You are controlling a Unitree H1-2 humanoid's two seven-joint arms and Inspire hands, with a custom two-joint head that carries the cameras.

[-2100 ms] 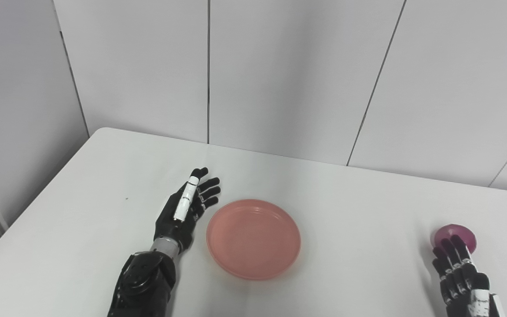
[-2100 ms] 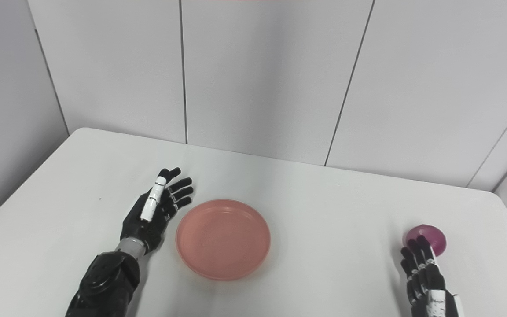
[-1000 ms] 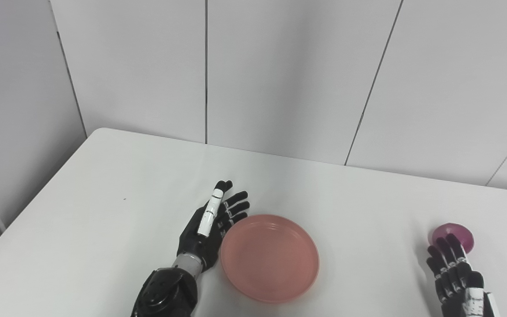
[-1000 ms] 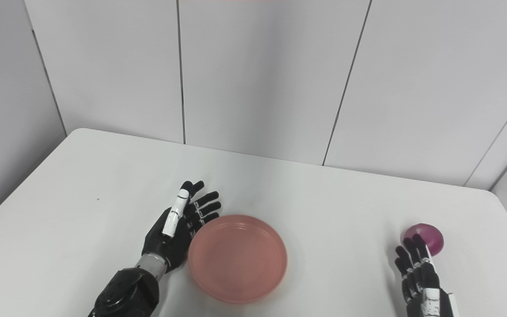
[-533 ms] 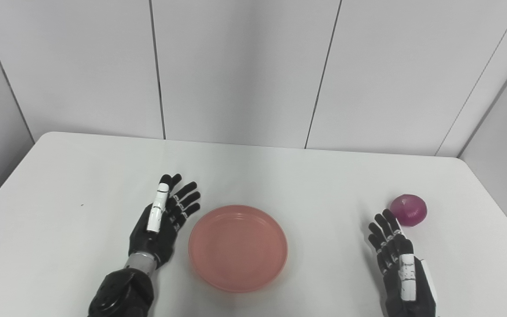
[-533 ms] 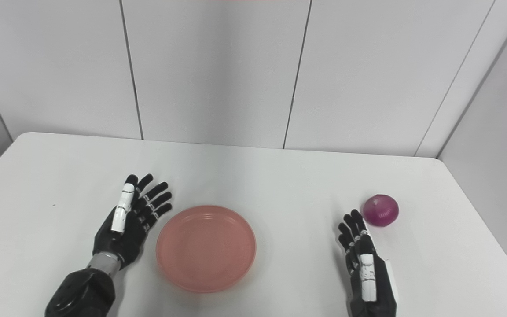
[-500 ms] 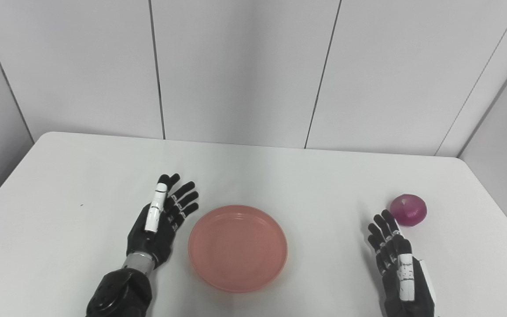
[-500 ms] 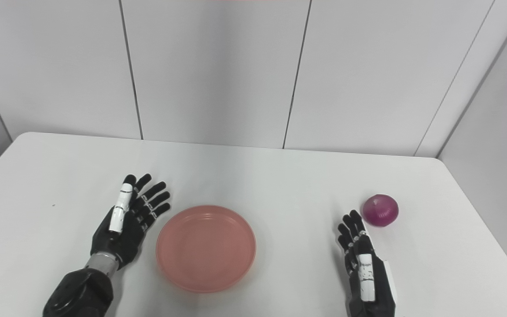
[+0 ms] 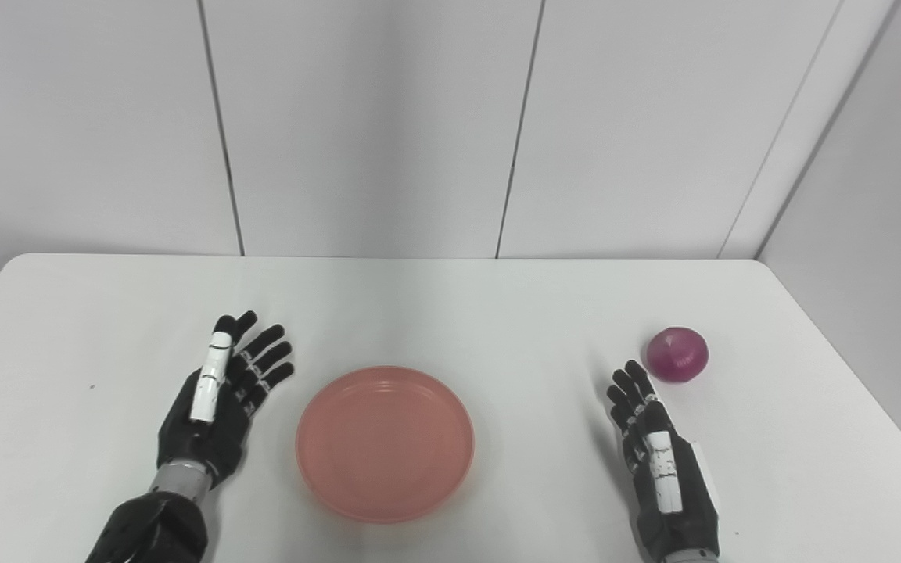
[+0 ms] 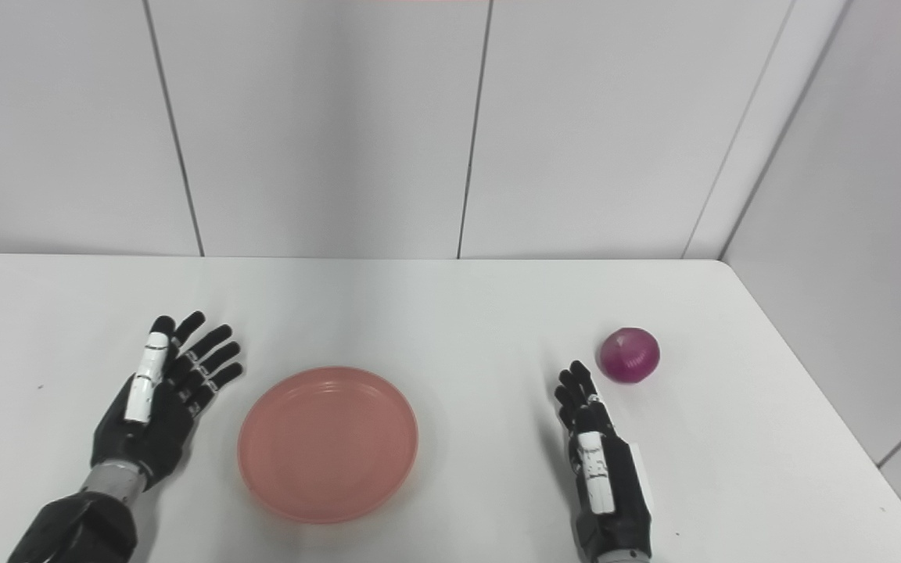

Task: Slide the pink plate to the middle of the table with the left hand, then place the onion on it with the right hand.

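The round pink plate point(image 9: 385, 442), smooth and matte with a shallow raised rim, lies empty near the middle of my white worktop point(image 9: 450, 313), and the glossy purple onion point(image 9: 677, 354) sits well to its right, just beyond my right hand point(image 9: 665, 469). My left hand point(image 9: 216, 403) lies just left of the plate, apart from it; both hands are black with white segments, fingers point(image 9: 263, 363) spread and holding nothing. Behind the round-cornered worktop stand plain pale wall panels point(image 9: 372, 125) with thin dark seams.

pink plate point(image 9: 385, 442) mid table point(image 9: 450, 313), onion point(image 9: 677, 354) rt
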